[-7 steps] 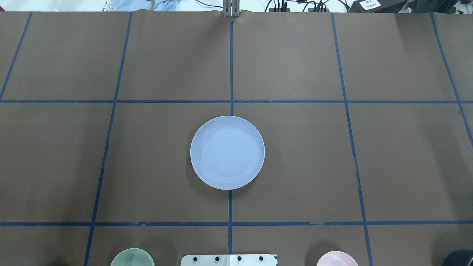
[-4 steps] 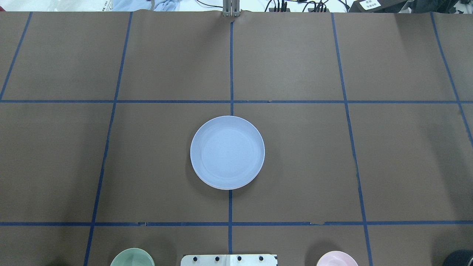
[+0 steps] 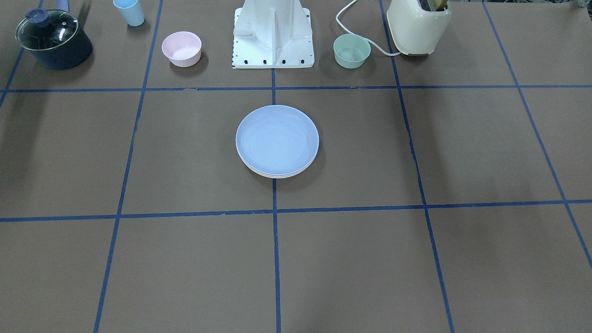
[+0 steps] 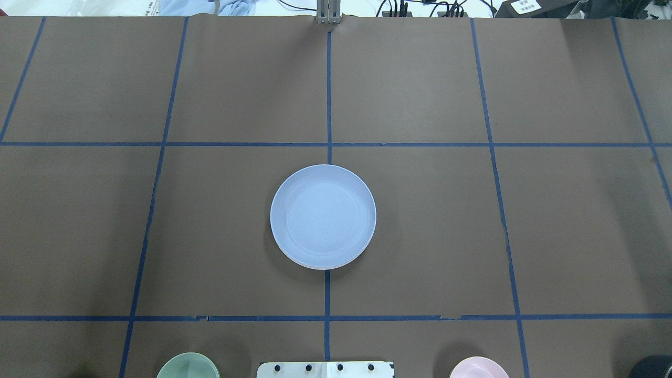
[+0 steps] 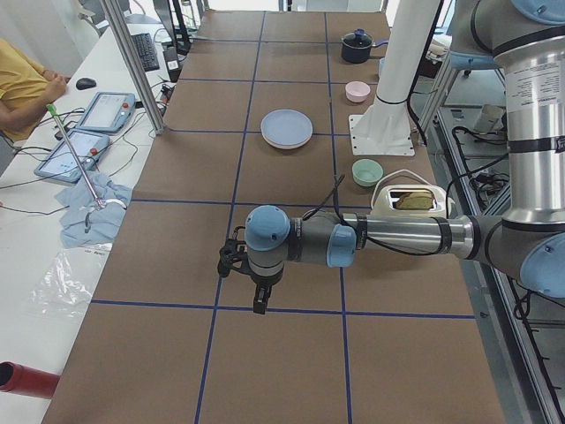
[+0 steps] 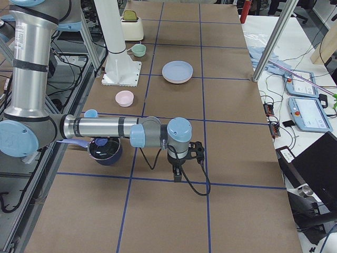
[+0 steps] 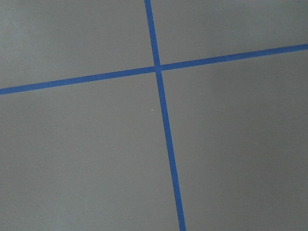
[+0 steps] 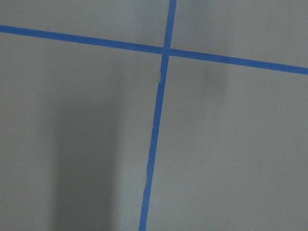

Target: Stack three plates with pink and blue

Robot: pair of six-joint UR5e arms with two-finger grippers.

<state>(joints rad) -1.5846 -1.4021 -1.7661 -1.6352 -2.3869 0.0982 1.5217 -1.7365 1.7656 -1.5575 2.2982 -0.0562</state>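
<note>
The light blue plate (image 4: 323, 216) lies on top of a stack at the table's middle, also in the front view (image 3: 277, 138). Under it the front view shows pale rims (image 3: 277, 175) of lower plates; I cannot tell their colours, so the pink and the cream-white plate are not told apart. The left gripper (image 5: 259, 305) shows only in the left side view, high over bare table far from the stack. The right gripper (image 6: 178, 176) shows only in the right side view, likewise far from the stack. I cannot tell whether either is open or shut. Both wrist views show only table and blue tape.
Along the robot's side stand a small pink bowl (image 3: 181, 48), a small green bowl (image 3: 352, 51), a light blue cup (image 3: 129, 11), a dark lidded pot (image 3: 53, 39), a cream toaster (image 3: 418, 25) and the white robot base (image 3: 273, 34).
</note>
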